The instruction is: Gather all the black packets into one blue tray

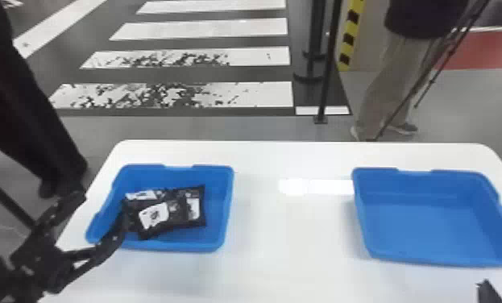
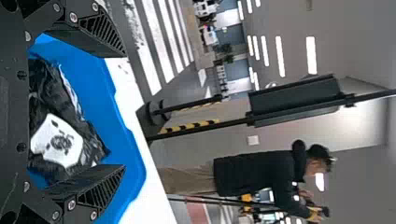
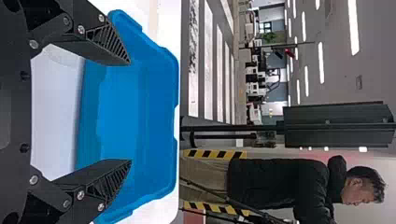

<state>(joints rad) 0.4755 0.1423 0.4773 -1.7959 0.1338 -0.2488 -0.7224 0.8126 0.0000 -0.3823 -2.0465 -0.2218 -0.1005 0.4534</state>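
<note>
Black packets point(image 1: 171, 211) with white labels lie overlapping in the left blue tray point(image 1: 228, 209) on the white table point(image 1: 290, 157). The left gripper point(image 1: 104, 204) is at that tray's left side, fingers spread wide and gripping nothing; whether one touches the packets I can't tell. The right gripper point(image 1: 489, 292), near the other blue tray point(image 1: 362, 217), is also wide open and unloaded.
</note>
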